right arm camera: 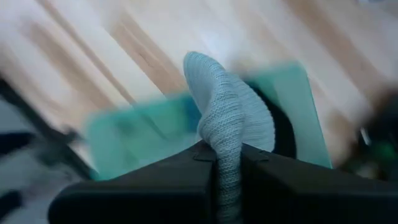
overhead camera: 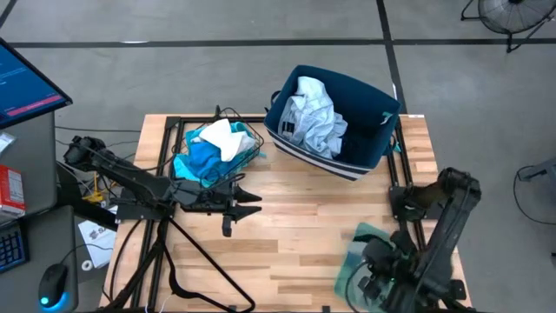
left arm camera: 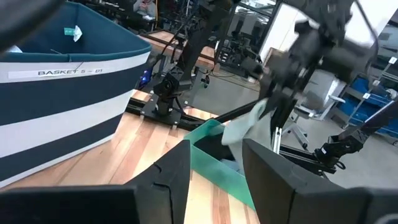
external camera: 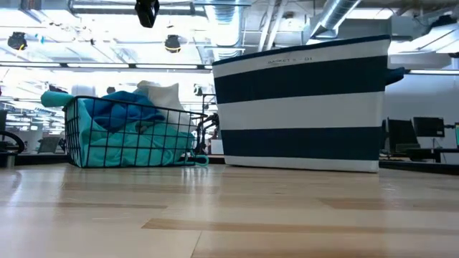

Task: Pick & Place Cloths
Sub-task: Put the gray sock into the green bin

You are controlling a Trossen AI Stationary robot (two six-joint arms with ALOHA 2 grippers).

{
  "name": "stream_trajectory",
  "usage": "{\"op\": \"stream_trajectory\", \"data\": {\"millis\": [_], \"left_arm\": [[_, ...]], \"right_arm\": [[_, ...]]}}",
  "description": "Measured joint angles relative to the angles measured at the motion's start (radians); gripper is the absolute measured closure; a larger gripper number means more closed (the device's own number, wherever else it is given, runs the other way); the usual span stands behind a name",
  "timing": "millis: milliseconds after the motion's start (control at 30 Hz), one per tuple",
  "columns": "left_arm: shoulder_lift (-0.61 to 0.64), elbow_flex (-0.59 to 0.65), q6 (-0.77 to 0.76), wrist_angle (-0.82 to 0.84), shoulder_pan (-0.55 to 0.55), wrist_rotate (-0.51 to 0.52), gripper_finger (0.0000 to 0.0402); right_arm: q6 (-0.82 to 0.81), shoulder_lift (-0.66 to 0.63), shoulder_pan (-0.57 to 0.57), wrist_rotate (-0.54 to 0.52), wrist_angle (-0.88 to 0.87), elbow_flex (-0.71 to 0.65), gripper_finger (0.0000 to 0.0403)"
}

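Grey ribbed knit cloth [right arm camera: 227,118] clenched in right pincer [right arm camera: 228,155], raised over translucent green plastic tray [right arm camera: 134,124], lower right; left pincer [left arm camera: 216,168] released, empty.

Bare tabletop [overhead camera: 295,217] lies open in front of the striped bin [overhead camera: 334,155]; the wire basket [overhead camera: 213,149] stands just beside the bin, the green tray [overhead camera: 356,261] well apart.

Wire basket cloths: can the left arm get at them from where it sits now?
Probably yes. The left gripper is open and empty beside the wire basket, whose top is uncovered, turquoise cloth exposed.
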State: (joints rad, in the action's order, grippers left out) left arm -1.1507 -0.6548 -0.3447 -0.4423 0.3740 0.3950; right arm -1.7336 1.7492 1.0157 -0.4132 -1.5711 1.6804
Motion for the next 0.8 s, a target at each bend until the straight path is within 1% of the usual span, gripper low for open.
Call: {"op": "stream_trajectory", "data": {"millis": [67,200,267,400,467,533,667,800], "left_arm": [[0.000,0.000,0.000,0.000,0.000,0.000,0.0274],[0.000,0.000,0.000,0.000,0.000,0.000,0.0271],[0.000,0.000,-0.002,0.000,0.000,0.000,0.0270],[0.000,0.000,-0.003,-0.001,0.000,0.000,0.0270],[0.000,0.000,-0.003,-0.002,0.000,0.001,0.0270],[0.000,0.000,-0.010,-0.002,0.000,0.000,0.0270],[0.000,0.000,-0.046,-0.002,0.000,0.000,0.0270],[0.014,0.001,-0.056,0.001,0.000,0.000,0.0270]], "right_arm": [[-0.028,0.033,0.000,0.110,-0.002,-0.033,0.0393],[-0.016,0.082,0.000,0.356,0.004,-0.100,0.0385],[0.011,0.110,0.000,0.408,0.015,-0.113,0.0386],[0.072,0.137,-0.003,0.416,0.050,-0.113,0.0387],[0.093,0.137,-0.009,0.412,0.082,-0.113,0.0377],[0.108,0.132,-0.018,0.412,0.099,-0.113,0.0359],[0.111,0.093,-0.025,0.413,0.098,-0.113,0.0298],[0.111,0.046,-0.024,0.410,0.101,-0.113,0.0209]]}}
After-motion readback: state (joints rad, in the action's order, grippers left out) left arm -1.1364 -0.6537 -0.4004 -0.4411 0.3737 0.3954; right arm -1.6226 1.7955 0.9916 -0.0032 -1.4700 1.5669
